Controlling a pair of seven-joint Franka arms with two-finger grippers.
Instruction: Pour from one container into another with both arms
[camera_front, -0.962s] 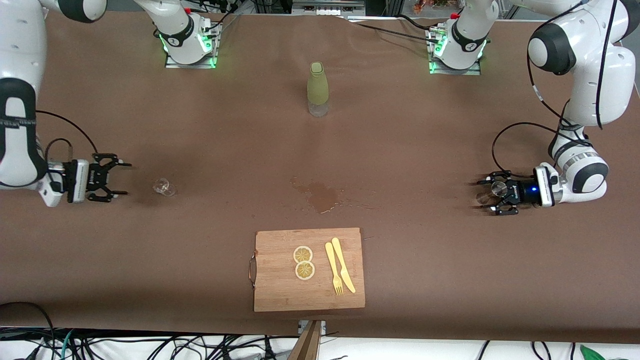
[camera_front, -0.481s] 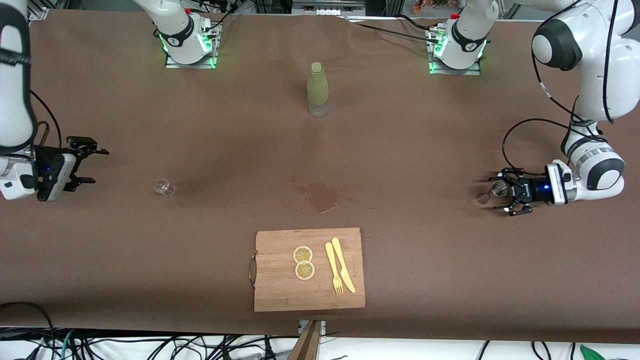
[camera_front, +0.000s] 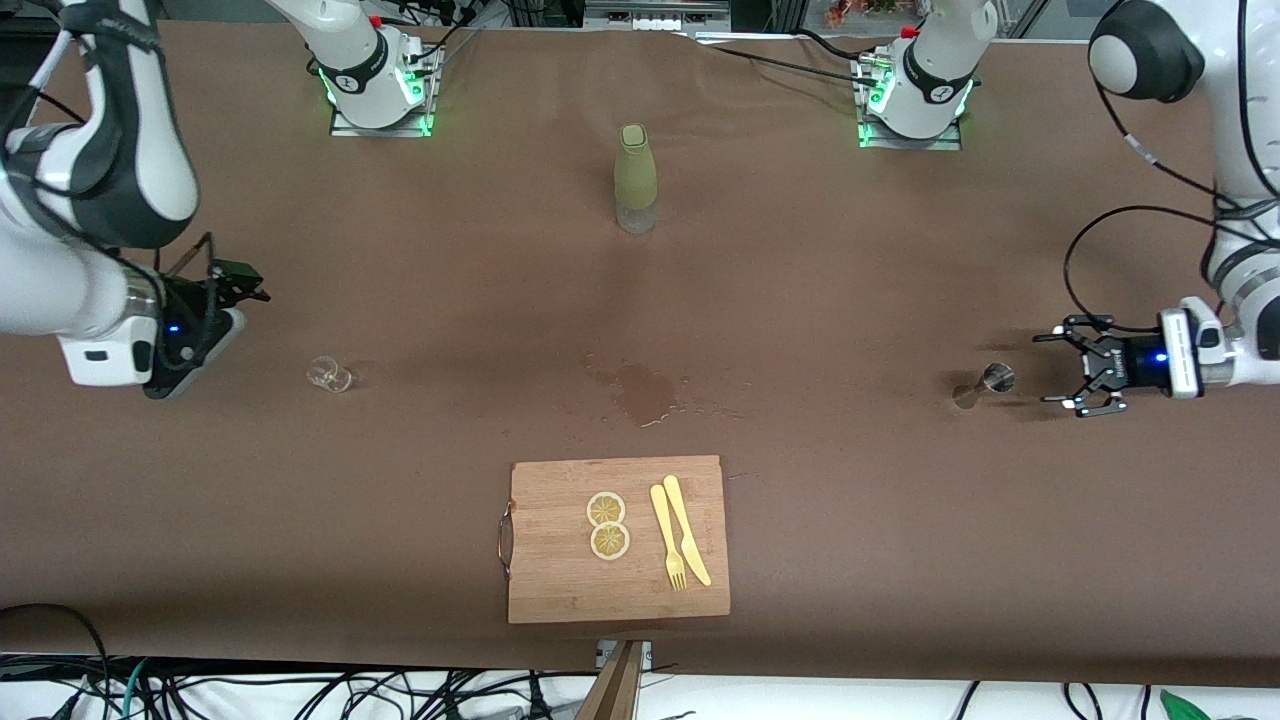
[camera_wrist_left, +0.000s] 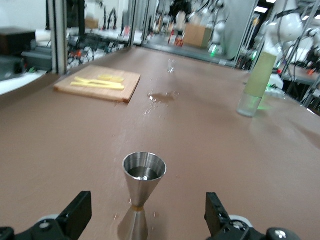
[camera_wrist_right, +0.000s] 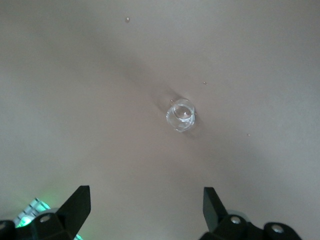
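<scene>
The jigger (camera_front: 985, 384) stands upright on the brown surface (camera_front: 820, 290) toward the left arm's end, with a little liquid in its top cup as the left wrist view shows (camera_wrist_left: 143, 192). The left end effector (camera_front: 1078, 371) sits just beside it, at about 3 o'clock from it in the front view, fingers spread wide and holding nothing; the jigger is clear of both fingers. The glass (camera_front: 328, 375) stands upright toward the right arm's end, seen from above in the right wrist view (camera_wrist_right: 181, 115). The right end effector (camera_front: 240, 283) hangs over the surface at about 10 o'clock from the glass, apart from it, fingers wide open and empty. A wet spill (camera_front: 643, 392) marks the surface between the two vessels. From the spill, a green bottle (camera_front: 635, 178) stands at 12 o'clock, nearer the bases, and a cutting board (camera_front: 617, 538) lies at 6 o'clock, carrying two lemon slices (camera_front: 607, 525), a fork (camera_front: 667, 537) and a knife (camera_front: 687, 529).
</scene>
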